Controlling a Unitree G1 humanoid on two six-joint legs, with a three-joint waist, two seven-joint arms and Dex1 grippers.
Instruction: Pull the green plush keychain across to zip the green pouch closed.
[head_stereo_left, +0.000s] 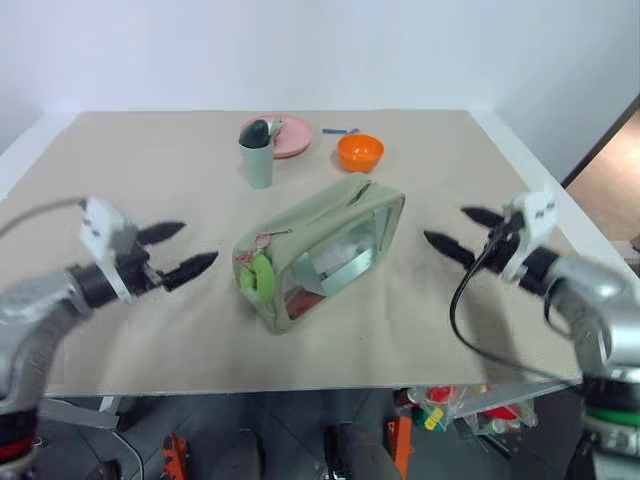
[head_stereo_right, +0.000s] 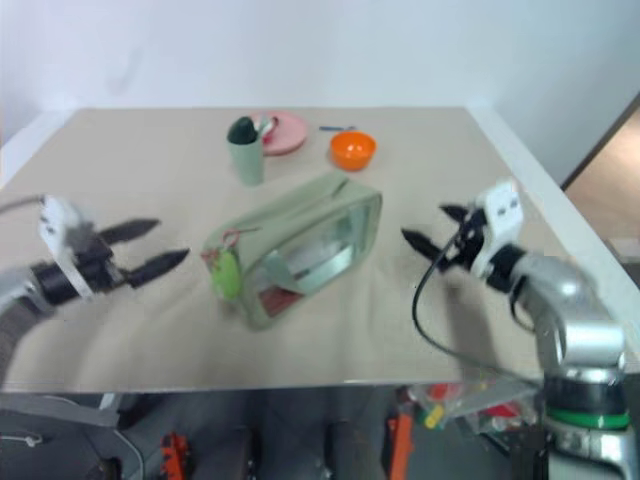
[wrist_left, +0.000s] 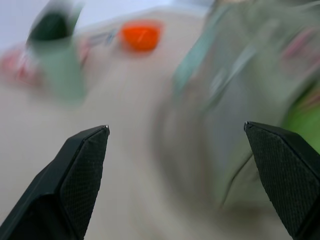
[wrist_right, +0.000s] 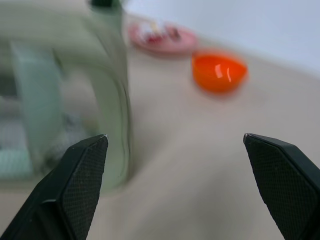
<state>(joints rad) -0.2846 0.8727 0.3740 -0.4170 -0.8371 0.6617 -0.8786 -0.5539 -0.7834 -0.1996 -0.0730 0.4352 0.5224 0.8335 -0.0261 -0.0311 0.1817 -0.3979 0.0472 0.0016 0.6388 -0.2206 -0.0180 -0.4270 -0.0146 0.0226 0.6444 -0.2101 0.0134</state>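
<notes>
**Soft pull tab, soft bag: brace one, pinch the other**

The green plush keychain (head_stereo_left: 257, 277) hangs at the near end of the green pouch (head_stereo_left: 325, 250), a pale sage boxy bag with clear side panels. The fuzzy, light plush should squash easily; pinching near its ring seems safest. The left gripper (head_stereo_left: 175, 251) and right gripper (head_stereo_left: 463, 230) flank the pouch, both spread wide and empty.

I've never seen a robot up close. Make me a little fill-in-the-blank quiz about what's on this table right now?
1. The green plush keychain hangs at the end of the green pouch nearer the robot's ____ gripper.
2. Both the left gripper and the right gripper are ____.
3. The bowl beyond the pouch is coloured ____.
4. The sage-green cup stands beside a ____ plate.

Missing words: left; open; orange; pink
</notes>
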